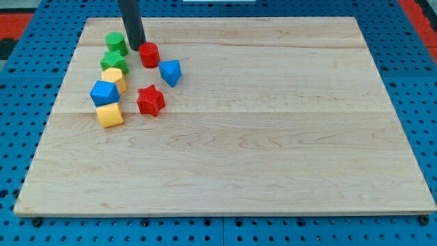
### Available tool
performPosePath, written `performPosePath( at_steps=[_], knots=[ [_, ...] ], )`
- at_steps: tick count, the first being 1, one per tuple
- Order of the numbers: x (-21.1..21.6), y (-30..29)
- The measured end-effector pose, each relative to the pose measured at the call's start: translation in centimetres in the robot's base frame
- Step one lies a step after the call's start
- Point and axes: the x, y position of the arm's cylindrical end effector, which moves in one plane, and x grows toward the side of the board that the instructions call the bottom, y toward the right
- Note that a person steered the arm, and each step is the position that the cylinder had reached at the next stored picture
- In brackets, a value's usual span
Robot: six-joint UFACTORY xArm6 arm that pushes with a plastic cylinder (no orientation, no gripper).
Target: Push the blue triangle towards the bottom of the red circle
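The blue triangle (171,72) lies near the view's top left, just below and right of the red circle (149,55). My tip (136,47) touches down just left of the red circle, between it and the green circle (115,43). The rod rises from there out of the view's top. The tip is up and left of the blue triangle, with the red circle between them.
A green star (113,62), a yellow block (115,79), a blue cube (104,93) and a yellow cube (110,115) run down the board's left side. A red star (150,100) lies below the blue triangle. The wooden board (273,137) sits on a blue pegboard.
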Motion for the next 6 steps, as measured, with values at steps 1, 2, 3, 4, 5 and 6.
performPosePath(
  at_steps=[1,2,3,4,5,6],
  knots=[
    [-2.9,2.7],
    [-2.9,7.1],
    [-0.1,9.9],
    [2.7,9.9],
    [5.1,9.9],
    [5.4,9.9]
  ],
)
